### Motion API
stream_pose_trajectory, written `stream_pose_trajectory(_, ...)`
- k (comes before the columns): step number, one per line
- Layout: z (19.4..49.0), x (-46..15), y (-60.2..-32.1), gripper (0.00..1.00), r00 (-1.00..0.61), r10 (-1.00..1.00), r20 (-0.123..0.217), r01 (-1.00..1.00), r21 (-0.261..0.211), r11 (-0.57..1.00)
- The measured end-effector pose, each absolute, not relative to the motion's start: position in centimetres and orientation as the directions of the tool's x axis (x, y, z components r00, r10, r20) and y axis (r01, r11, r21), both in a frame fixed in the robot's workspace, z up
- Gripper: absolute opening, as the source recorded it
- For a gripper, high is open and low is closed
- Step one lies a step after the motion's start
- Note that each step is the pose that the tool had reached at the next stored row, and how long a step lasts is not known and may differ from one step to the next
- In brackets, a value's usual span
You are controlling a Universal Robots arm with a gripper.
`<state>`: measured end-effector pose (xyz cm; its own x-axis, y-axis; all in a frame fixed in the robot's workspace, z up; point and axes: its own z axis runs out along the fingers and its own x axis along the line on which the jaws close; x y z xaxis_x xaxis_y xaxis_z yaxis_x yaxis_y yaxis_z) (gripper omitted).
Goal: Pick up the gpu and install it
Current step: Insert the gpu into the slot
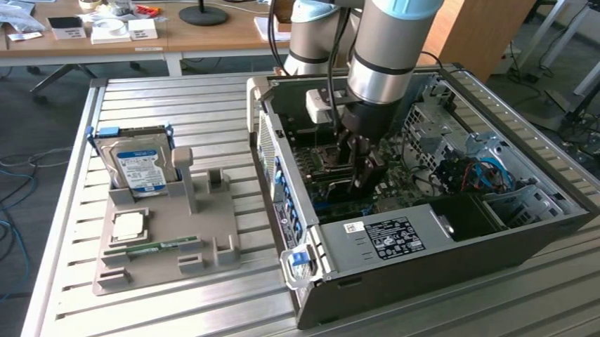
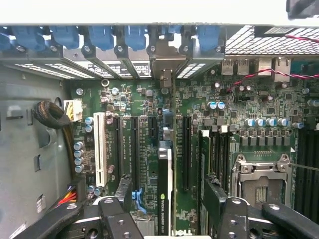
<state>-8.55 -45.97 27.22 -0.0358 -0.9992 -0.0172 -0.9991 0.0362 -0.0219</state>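
Black-shrouded gpu (image 2: pixel 165 191) stands edge-up in its motherboard slot (image 2: pixel 164 124), long axis lower-centre to mid-frame, between my wide-open gripper (image 2: pixel 169 209) fingers, untouched.

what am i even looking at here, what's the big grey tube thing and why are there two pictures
The grey tube is a robot arm. At its end is a gripper, a claw with two jaws, reaching down into an open computer case that lies on a slatted metal table.

One picture is taken from a camera off to the side. The other comes from a camera on the arm's wrist, looking straight down into the case at the green motherboard.

In the wrist view the gripper has its jaws open, one on each side of the gpu, which stands on edge in a slot. The jaws are not clamping it.

On the table, at the exterior view's left, a grey holder carries a silver hard drive, a processor chip and a narrow memory stick.
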Motion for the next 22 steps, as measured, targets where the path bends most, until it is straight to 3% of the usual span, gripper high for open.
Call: stream_pose_trajectory(22, 29.3, -8.6, -46.0, 0.69, -0.036, -0.999, -0.017, -0.999, -0.022, 0.036)
